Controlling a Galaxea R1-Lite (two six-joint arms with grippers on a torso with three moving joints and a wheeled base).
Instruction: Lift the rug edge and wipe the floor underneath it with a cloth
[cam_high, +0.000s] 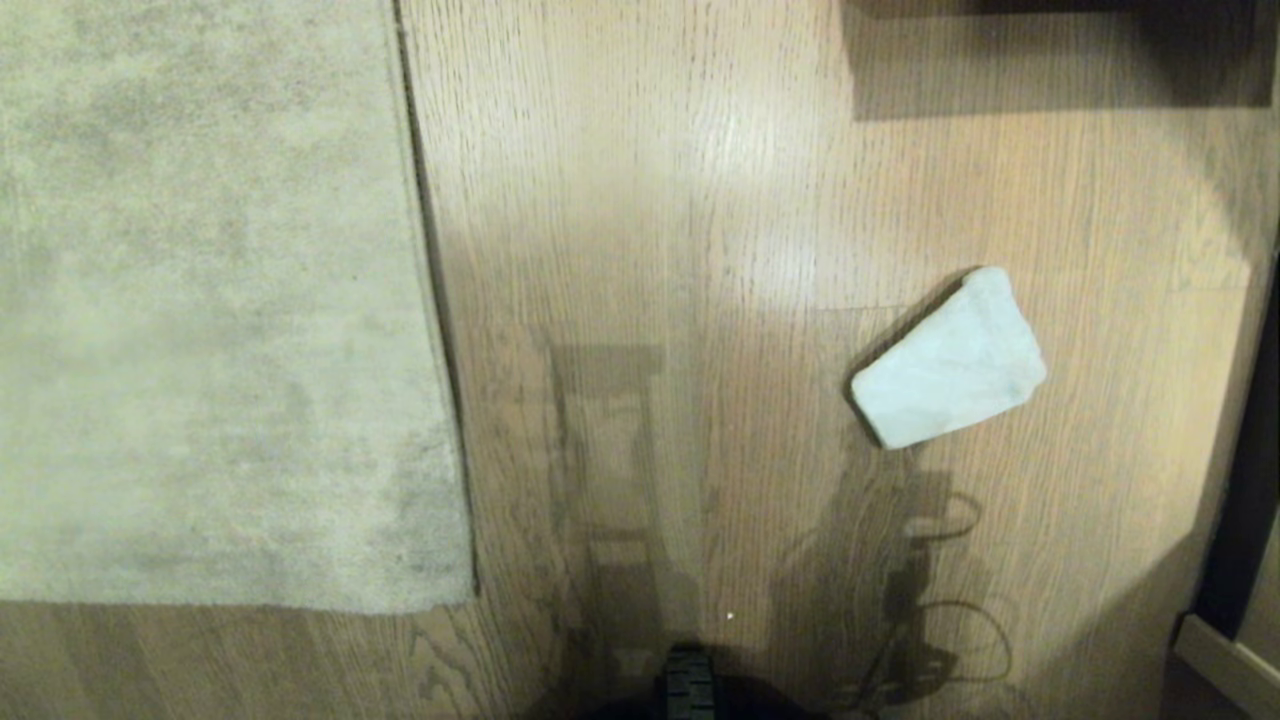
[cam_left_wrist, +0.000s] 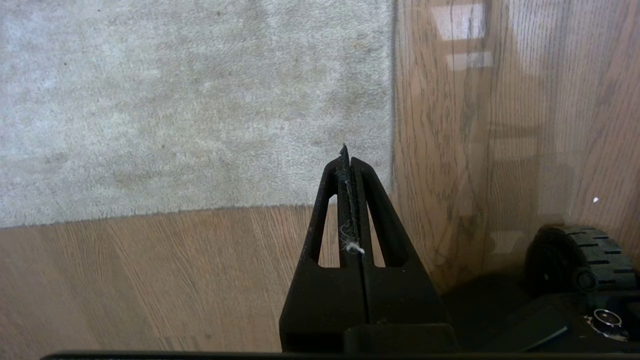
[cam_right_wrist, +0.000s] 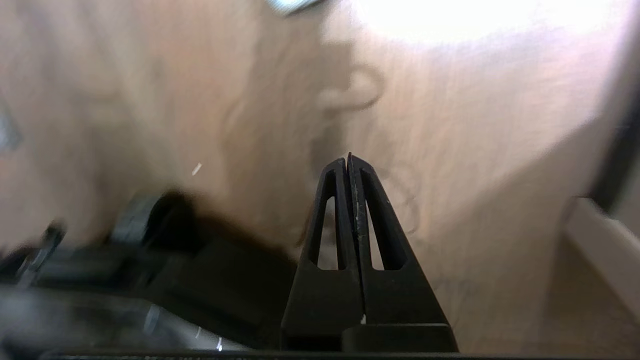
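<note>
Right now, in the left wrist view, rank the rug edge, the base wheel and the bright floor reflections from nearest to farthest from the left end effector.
1. rug edge: just beside the tip of the left end effector.
2-3. base wheel, back by the robot, and floor reflections, ahead past the edge. Both are clearly farther, but too close to call.
</note>
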